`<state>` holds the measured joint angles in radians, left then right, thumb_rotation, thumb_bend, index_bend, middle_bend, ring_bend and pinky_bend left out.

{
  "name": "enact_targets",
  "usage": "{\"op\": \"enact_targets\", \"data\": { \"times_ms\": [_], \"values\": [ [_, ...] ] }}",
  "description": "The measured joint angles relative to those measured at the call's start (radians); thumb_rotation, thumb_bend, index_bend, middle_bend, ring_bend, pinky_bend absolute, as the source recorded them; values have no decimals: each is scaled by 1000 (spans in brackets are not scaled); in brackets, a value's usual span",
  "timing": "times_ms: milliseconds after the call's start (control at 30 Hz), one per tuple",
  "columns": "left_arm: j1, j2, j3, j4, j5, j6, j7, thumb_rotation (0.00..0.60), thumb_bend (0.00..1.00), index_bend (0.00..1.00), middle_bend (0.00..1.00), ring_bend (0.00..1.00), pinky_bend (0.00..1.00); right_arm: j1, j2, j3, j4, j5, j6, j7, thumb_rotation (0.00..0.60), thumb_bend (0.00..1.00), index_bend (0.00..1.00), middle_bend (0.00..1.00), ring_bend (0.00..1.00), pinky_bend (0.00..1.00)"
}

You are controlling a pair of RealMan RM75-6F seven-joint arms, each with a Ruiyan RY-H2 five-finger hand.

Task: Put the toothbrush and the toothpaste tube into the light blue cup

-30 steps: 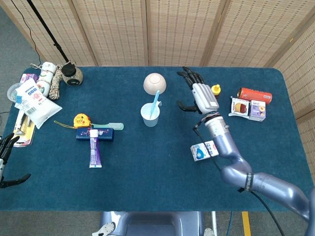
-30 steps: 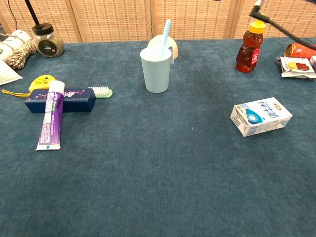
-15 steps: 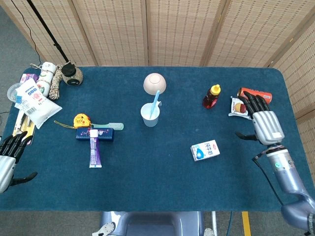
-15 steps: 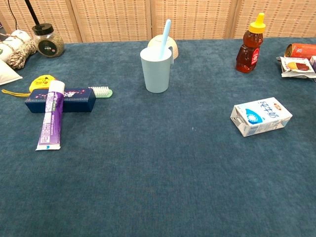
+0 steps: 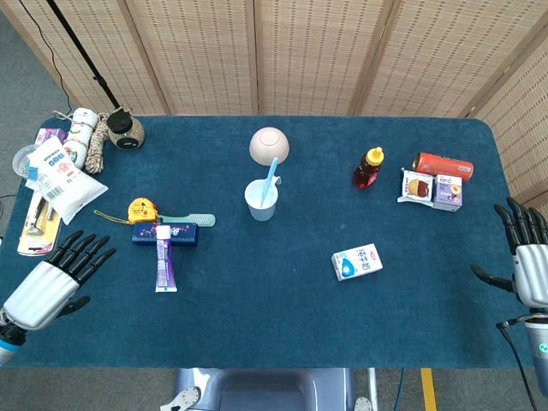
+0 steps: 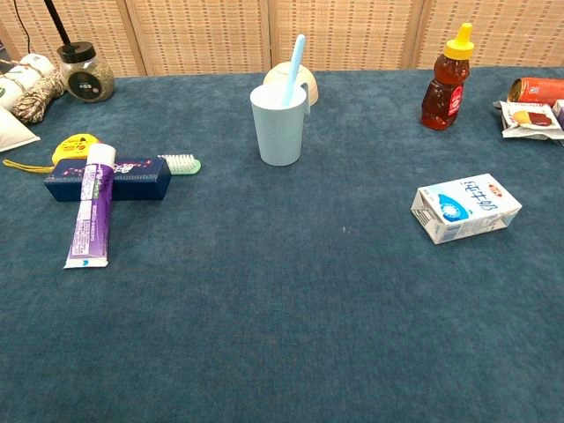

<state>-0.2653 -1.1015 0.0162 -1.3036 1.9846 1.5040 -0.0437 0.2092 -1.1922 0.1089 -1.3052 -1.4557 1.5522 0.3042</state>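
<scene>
The light blue cup (image 5: pixel 261 199) (image 6: pixel 278 123) stands upright near the table's middle, with a light blue toothbrush (image 5: pixel 271 177) (image 6: pixel 295 58) standing in it. The purple toothpaste tube (image 5: pixel 163 259) (image 6: pixel 89 218) lies to the left, its capped end resting across a dark blue box (image 5: pixel 166 234) (image 6: pixel 110 179). My left hand (image 5: pixel 53 279) hovers open at the table's front left edge, left of the tube and apart from it. My right hand (image 5: pixel 531 264) is open at the far right edge, holding nothing. Neither hand shows in the chest view.
A green toothbrush (image 5: pixel 190 220) (image 6: pixel 179 164) and yellow tape measure (image 5: pixel 140 209) lie behind the box. A milk carton (image 5: pixel 356 261) (image 6: pixel 464 207), honey bottle (image 5: pixel 368 168) (image 6: pixel 443 89), upturned bowl (image 5: pixel 269 144), can (image 5: pixel 443 164), snack packs (image 5: pixel 433 188) and left-corner clutter (image 5: pixel 64 167) share the table.
My right hand has drawn back from the honey bottle to the table's right edge. My left hand has come in toward the front left, fingers spread.
</scene>
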Motion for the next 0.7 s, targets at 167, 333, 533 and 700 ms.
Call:
{"op": "enact_targets", "data": {
  "times_ms": [167,333,533,700],
  "values": [
    [-64,-55,14,149,91,11,60,600,0,0,0,0,0,-35,-18,-6,3,1,27,-25,600,125,0,0,0,0],
    [-137,-98,30,273,178,19,121,600,0,0,0,0,0,-44,-15,13,-9,14,37,-22,600,124,0,0,0,0],
    [-234,-140,52,384,245,-20,215,600,0,0,0,0,0,-50,-15,26,-16,17,28,-12,600,124,0,0,0,0],
    [-290,-206,73,447,256,-68,230,600,0,0,0,0,0,-48,-16,27,-18,14,11,-6,600,124,0,0,0,0]
  ]
}}
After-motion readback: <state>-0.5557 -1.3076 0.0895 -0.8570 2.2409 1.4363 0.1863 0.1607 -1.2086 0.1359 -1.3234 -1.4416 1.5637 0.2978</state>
